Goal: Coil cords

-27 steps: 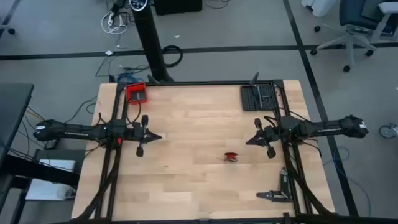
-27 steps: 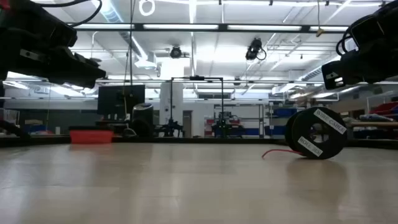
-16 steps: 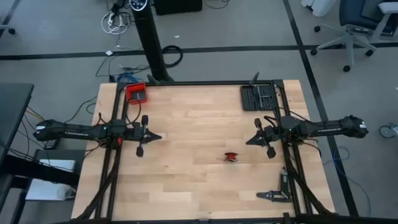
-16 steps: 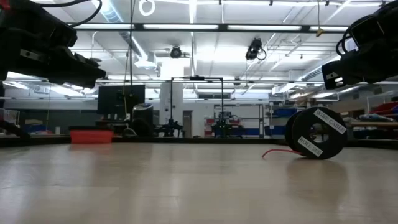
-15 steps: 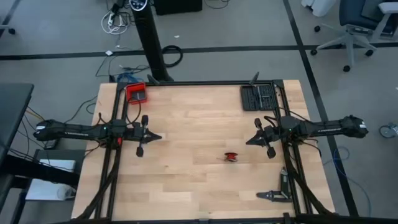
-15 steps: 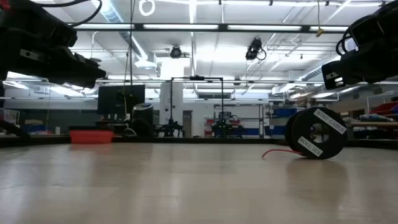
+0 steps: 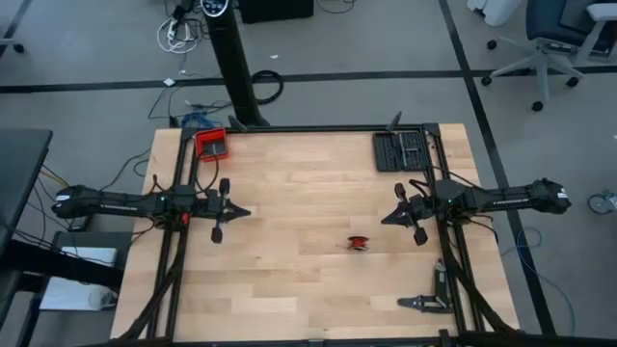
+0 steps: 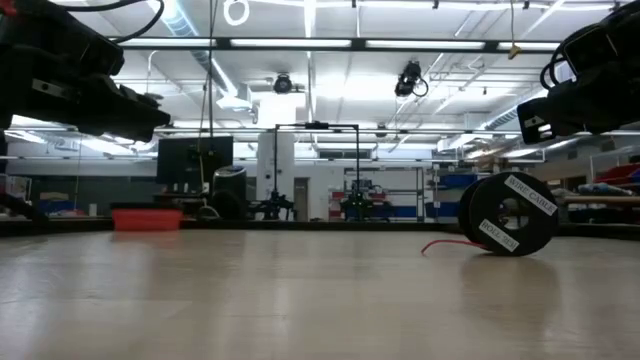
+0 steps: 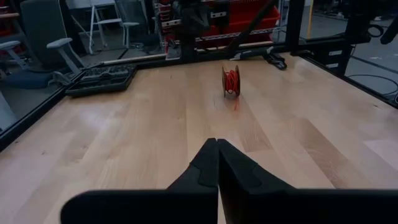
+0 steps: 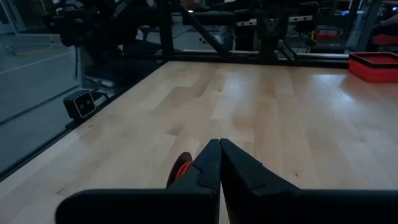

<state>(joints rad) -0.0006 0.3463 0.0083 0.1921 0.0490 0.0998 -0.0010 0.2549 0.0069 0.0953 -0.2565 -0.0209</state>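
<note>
My left gripper (image 9: 217, 163) hangs over the bench's (image 7: 289, 289) 9 o'clock side, jaws pressed tight together, nothing in them. My right gripper (image 10: 219, 163) mirrors it at 3 o'clock, jaws likewise closed and empty. Both look parked, pointing inward at each other, probably a rest pose with coiling not under way.

The cord (image 7: 359, 242) is wound on a small dark spool (image 8: 508, 228) standing on edge, about 5 o'clock from bench centre, nearer my right gripper but apart from it. A short red tail trails off onto the wood, so I judge winding nearly done or not started; can't tell which.

Farther out: red tray (image 7: 211, 145) at the 11 o'clock corner, black tool case (image 7: 402, 150) at 1 o'clock, a dark clamp-like tool (image 7: 424, 302) near the 5 o'clock corner.

Surface is pale butcher-block wood, smooth, black rail frame around the edges. Beyond: grey floor with dark tape lines, office chair (image 7: 557, 43), loose floor cables (image 7: 180, 31), workshop with strip lights and shelving.
</note>
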